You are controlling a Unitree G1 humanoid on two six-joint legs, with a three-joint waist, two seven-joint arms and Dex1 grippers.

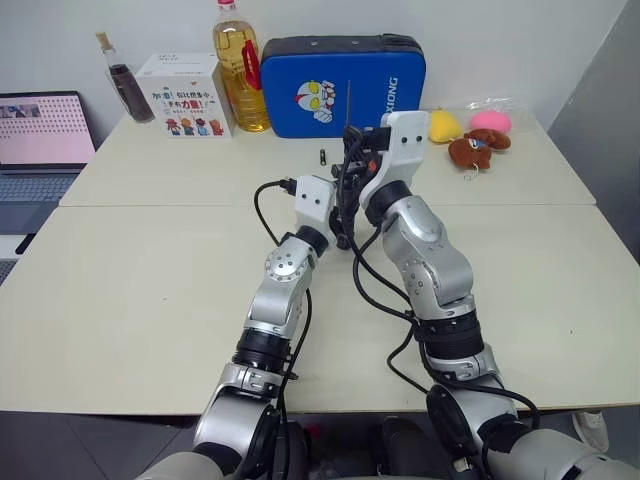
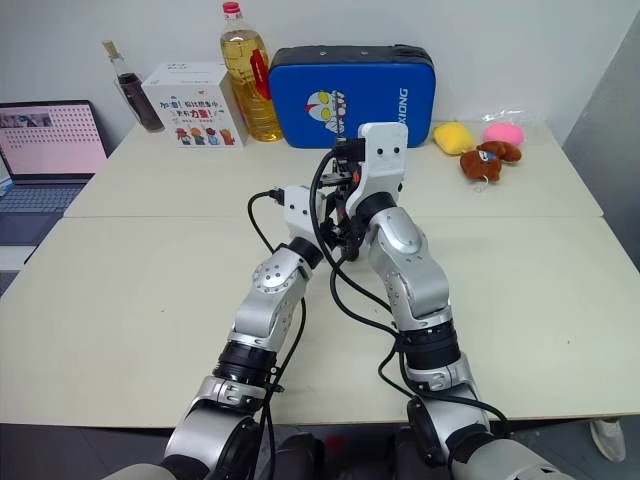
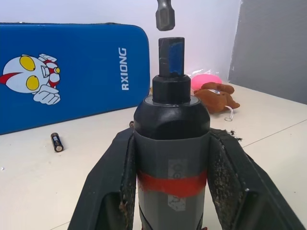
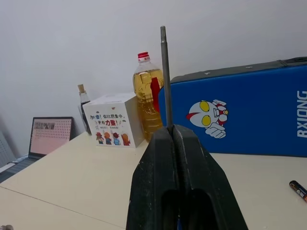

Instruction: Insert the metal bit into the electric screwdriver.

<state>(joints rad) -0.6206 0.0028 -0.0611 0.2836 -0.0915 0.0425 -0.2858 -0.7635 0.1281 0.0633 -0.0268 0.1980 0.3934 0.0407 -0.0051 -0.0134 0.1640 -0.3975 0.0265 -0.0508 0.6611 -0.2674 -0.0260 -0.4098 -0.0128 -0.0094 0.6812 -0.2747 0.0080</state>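
Both pick-ups look done, the insertion is not. Above the middle of the bench, the left gripper (image 3: 170, 191) is clamped round the electric screwdriver (image 3: 171, 158), nose upward. The right gripper (image 4: 171, 132) pinches the metal bit (image 4: 165, 76) upright. The bit's lower end hangs just above the socket, apart; lowering it in remains

white wall (image 1: 560, 40), 2 beige tables (image 1: 130, 290)

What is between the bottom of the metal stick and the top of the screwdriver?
Nothing. In the left wrist view, a small bare gap separates the metal bit's lower end from the electric screwdriver's tip; just wall shows behind it.
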